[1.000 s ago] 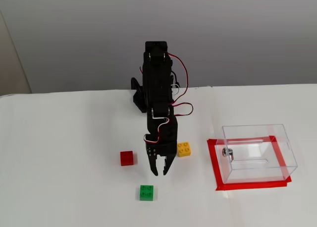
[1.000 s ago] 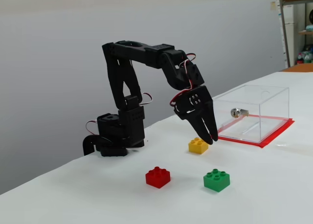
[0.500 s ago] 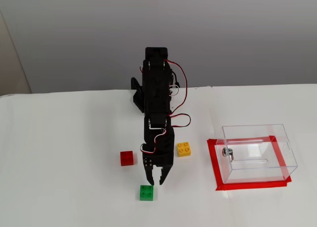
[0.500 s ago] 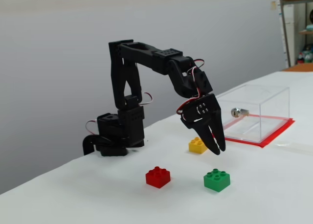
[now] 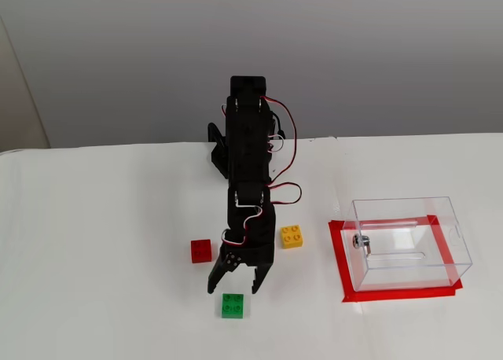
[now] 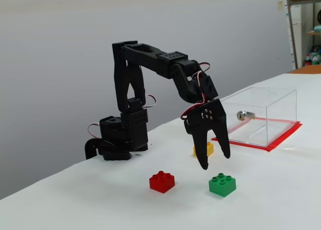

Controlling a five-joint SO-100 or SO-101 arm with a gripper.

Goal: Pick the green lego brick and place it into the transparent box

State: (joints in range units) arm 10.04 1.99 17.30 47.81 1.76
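The green lego brick (image 5: 232,305) (image 6: 222,185) lies on the white table near the front edge. My black gripper (image 5: 233,285) (image 6: 214,161) hangs just above and behind it, jaws spread open, nothing between them. The transparent box (image 5: 409,242) (image 6: 261,114) stands on a red-taped patch at the right in both fixed views, with a small metal fitting (image 5: 361,241) on its left wall.
A red brick (image 5: 201,251) (image 6: 162,182) lies left of the gripper. A yellow brick (image 5: 291,236) (image 6: 203,149) sits right of the arm, partly hidden behind a finger in a fixed view. The arm's base (image 6: 118,139) stands at the back of the table.
The gripper has come forward and down toward the green brick, and its jaws have gone from shut to open.
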